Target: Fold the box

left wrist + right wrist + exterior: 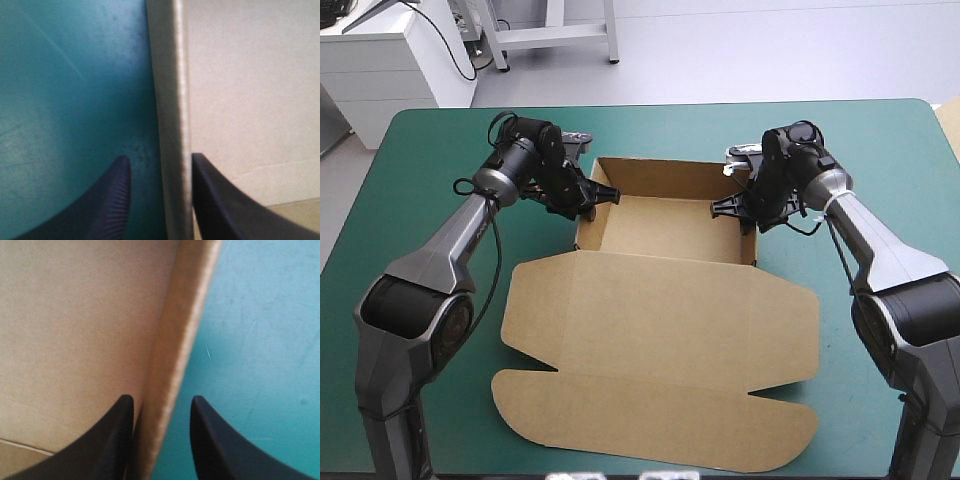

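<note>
Now our left jaws and right jaws stand released, each straddling a raised side wall of the box (665, 225), an open tray between them with its lid flat on the tabletop (420, 160). We judge it best to clench squarely on both walls together, so the tucks seat evenly.

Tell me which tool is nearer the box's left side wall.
Left. The left tool straddles the left wall of the box, one finger on each side; the right tool straddles the opposite wall, across the tray.
</note>
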Available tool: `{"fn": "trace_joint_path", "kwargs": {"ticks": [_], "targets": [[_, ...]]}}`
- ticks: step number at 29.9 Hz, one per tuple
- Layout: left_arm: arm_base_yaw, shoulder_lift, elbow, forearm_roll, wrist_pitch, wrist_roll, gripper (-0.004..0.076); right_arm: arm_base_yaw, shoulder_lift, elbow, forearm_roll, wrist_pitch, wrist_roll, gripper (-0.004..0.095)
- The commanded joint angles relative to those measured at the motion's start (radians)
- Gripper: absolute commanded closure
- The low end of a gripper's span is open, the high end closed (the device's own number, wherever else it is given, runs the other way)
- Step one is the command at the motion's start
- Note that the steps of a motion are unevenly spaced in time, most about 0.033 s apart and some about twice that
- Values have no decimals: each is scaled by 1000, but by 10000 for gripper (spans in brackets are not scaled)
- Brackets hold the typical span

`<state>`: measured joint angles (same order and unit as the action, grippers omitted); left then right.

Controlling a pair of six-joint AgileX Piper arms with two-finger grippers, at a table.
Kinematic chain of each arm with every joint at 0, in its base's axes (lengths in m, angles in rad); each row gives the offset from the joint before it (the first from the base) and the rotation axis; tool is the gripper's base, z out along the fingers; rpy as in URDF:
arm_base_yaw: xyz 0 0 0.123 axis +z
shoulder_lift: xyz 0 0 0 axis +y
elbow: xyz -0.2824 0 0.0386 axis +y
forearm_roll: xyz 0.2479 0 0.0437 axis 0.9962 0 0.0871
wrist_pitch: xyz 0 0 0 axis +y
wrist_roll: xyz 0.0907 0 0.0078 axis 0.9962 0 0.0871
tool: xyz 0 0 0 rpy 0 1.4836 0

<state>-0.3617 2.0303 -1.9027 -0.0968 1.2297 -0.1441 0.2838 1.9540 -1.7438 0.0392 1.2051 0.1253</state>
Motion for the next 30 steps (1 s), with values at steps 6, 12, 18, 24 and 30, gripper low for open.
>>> {"fn": "trace_joint_path", "kwargs": {"ticks": [6, 12, 18, 24, 30], "targets": [[12, -52, -88, 64, 60, 7, 257, -7, -48, -156, -28, 41, 12, 387], [12, -76, -224, 86, 60, 14, 258, -7, -56, -296, -4, 40, 55, 387], [12, -174, -258, 97, 60, 121, 405, -7, -101, -293, 32, 40, 86, 381], [12, -284, -258, 67, 62, 162, 726, -7, -143, -247, 133, 40, 95, 381], [12, -421, -175, 51, 62, 184, 731, -5, -148, -205, 128, 40, 99, 381]]}}
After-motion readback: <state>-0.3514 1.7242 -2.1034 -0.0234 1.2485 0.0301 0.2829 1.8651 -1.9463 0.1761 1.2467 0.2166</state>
